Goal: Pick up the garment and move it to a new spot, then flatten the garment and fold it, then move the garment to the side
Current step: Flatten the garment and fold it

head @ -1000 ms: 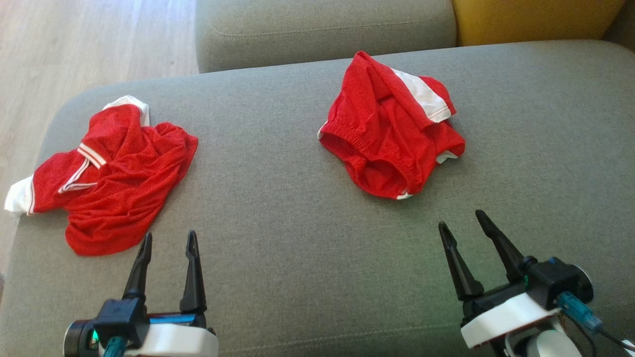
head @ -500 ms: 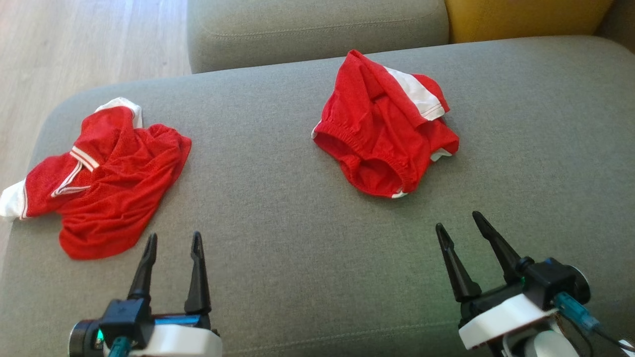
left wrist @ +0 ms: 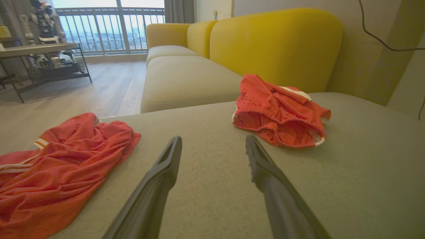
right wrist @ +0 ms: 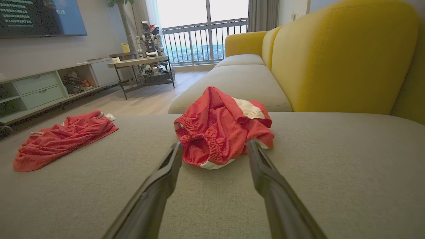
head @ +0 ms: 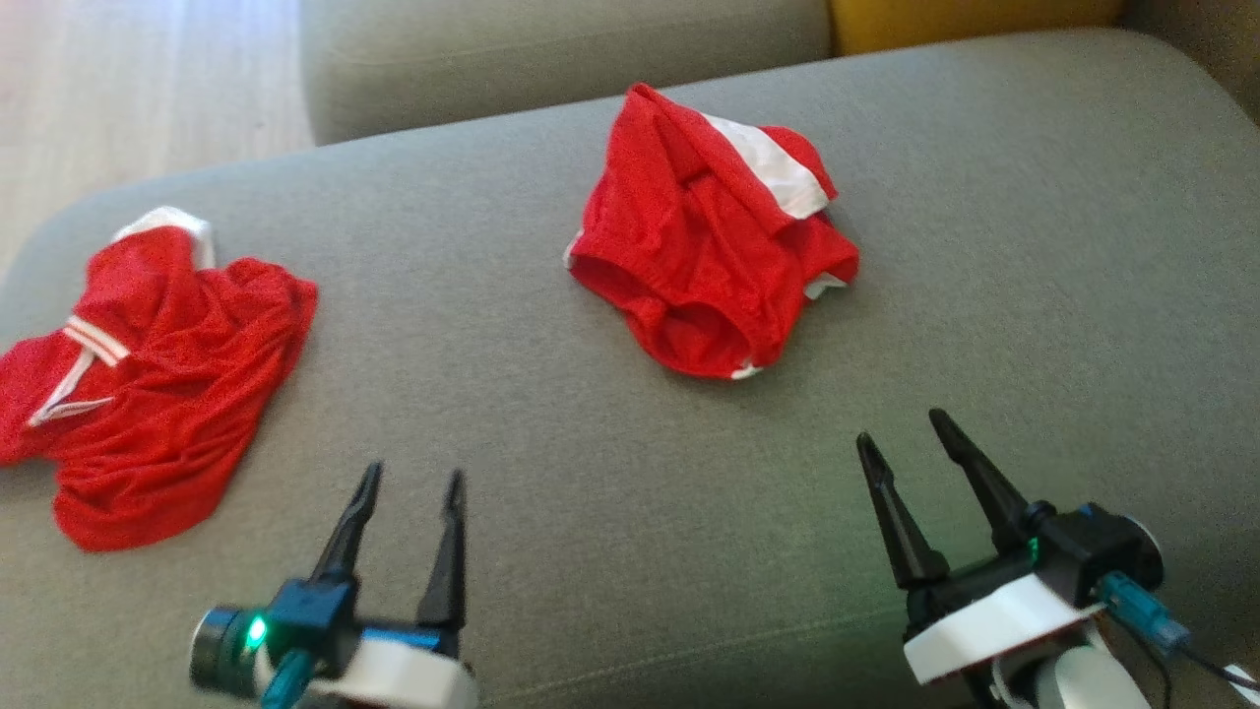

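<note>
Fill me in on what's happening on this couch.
Nothing is being handled yet. Two crumpled red garments lie on the grey couch: shorts in the middle and a shirt at its left edge. The left gripper and right gripper hover open, touching neither. The right one points at the shorts.

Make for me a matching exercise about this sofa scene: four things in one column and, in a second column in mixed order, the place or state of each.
Column one
1. red shorts
2. red shirt
3. right gripper
4. yellow backrest

Column two
A. crumpled at the left end of the grey cushion
B. upright behind the seat
C. bunched near the cushion's middle, elastic waistband towards the robot
D. open and empty, at the lower right of the head view

Pairs: 1-C, 2-A, 3-D, 4-B
</note>
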Available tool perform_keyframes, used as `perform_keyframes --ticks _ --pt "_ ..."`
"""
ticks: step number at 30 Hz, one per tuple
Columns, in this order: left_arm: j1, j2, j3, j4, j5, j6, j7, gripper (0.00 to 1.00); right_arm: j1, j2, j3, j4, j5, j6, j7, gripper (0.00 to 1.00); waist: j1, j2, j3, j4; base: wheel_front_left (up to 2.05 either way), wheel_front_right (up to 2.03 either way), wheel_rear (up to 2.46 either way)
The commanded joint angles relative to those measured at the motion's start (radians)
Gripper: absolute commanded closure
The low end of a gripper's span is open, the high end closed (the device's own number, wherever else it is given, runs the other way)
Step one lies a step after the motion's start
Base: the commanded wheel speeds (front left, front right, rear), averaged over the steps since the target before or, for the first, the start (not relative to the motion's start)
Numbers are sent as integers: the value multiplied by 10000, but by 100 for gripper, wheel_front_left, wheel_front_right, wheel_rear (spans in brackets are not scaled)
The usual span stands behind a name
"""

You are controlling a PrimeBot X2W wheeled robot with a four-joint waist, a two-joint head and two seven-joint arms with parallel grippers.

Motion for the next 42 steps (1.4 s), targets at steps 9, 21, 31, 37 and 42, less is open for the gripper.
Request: perform_keyframes --ticks 9,21,31,37,42 --pt "-2531 312 -1068 1305 864 -1168 -51 0 -981 3 162 -693 171 -2 -92 0 0 0 1014 -1148 0 0 0" --pt "-5540 535 -2737 3796 1456 -1569 -51 0 -1577 3 -141 -1008 792 -2 -92 0 0 0 2423 -2269 0 0 0" --pt "-6837 628 -3003 5060 1488 -1525 -51 0 -1881 3 -182 -1038 1382 -2 -92 0 0 0 3227 -2872 0 0 0" --pt "-7108 666 -3119 5191 1454 -1465 -51 0 -1973 3 -199 -1040 1566 -2 -92 0 0 0 3378 -3036 0 0 0" --pt "-7198 711 -3183 5263 1400 -1437 -51 28 -2002 3 -216 -1062 1652 -2 -92 0 0 0 3427 -3091 0 0 0"
